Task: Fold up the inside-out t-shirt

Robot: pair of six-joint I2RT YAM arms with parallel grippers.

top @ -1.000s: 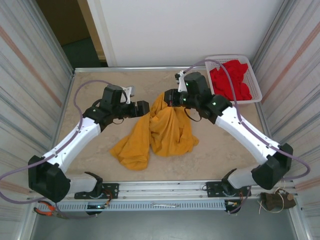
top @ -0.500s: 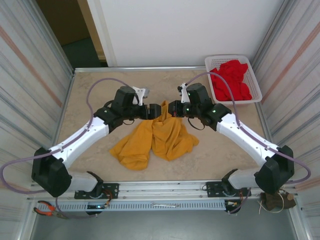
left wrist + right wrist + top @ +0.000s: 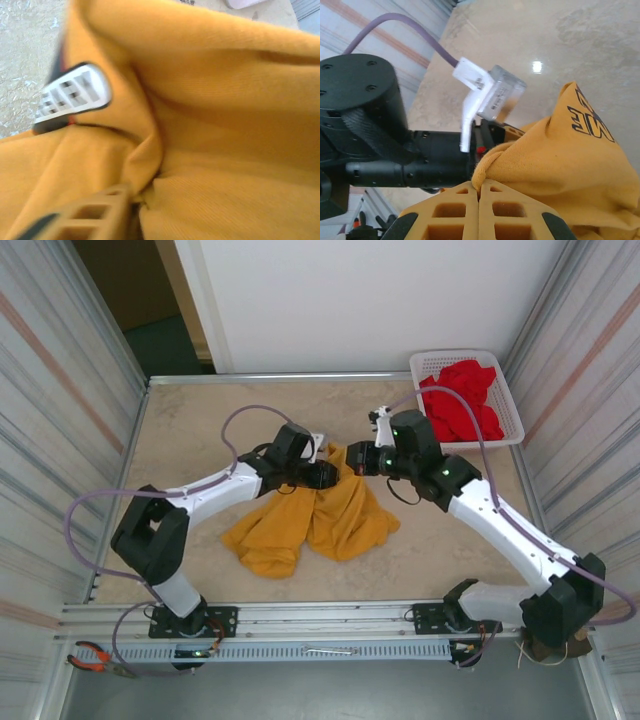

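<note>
The inside-out t-shirt is mustard yellow and lies crumpled at mid-table, with its top pulled up into a peak. My right gripper is shut on a rolled edge of that peak, the cloth pinched between its two fingertips. My left gripper is pushed into the same raised part, right beside the right one. In the left wrist view a fold of the t-shirt is squeezed against one finger; the other finger is buried under cloth. A small white tag shows on the fabric, and black print shows near the peak.
A white basket holding bright red garments stands at the back right, close behind the right arm. Bare table lies to the left and behind the shirt. Walls close in on both sides.
The left arm swung right and reached into the shirt's raised part beside the right gripper, and its jaws closed. The right gripper shifted slightly right, still holding the cloth.
</note>
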